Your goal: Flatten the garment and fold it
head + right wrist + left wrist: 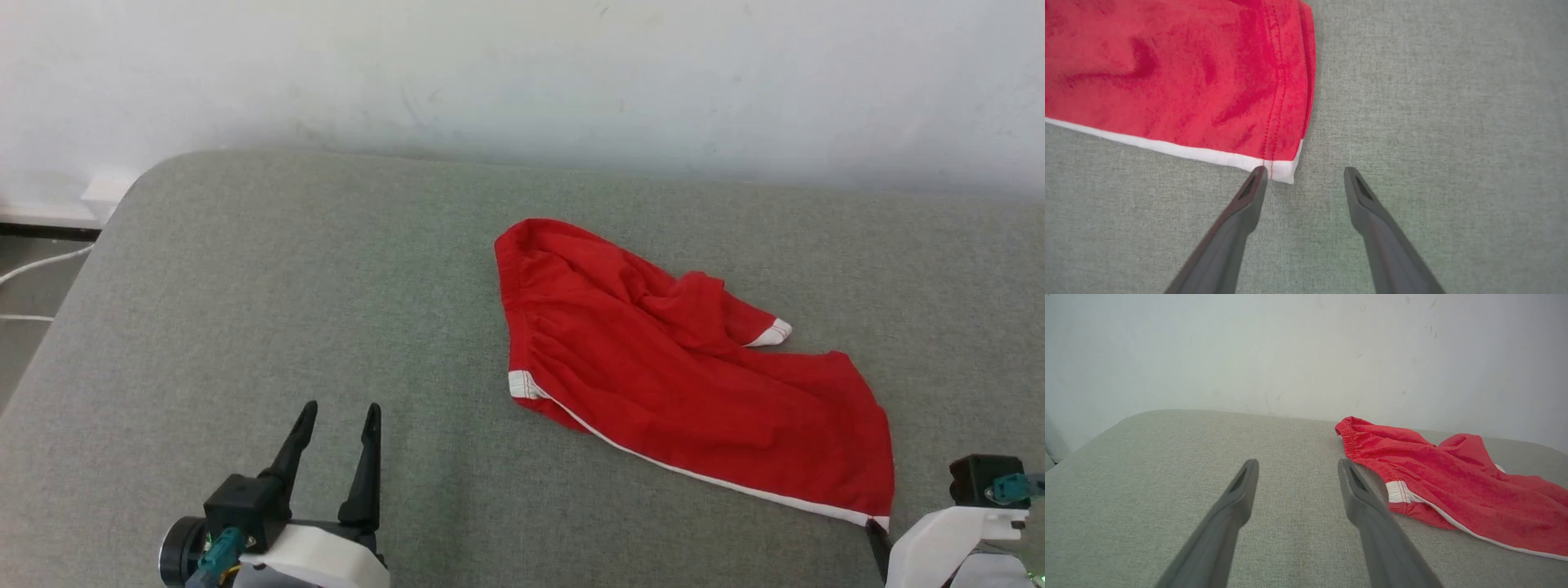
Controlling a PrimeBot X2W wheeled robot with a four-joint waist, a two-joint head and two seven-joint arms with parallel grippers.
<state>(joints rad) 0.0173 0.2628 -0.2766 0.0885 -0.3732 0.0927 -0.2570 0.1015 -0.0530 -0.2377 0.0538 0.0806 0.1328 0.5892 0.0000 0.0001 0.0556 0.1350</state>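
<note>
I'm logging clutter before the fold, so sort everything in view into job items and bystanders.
Job:
red shorts, crumpled
left hand, open, apart from them
right hand, open at their white-trimmed corner

Just there:
grey padded surface, support only
white wall
white cable, off the surface's left edge

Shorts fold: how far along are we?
Done: nothing yet. The shorts lie rumpled on the grey pad, with one leg bunched up. In hand: the right pincer, open, is at the white hem corner. The left pincer is open and clear of the waistband. Left: grip, spread flat, fold.
</note>
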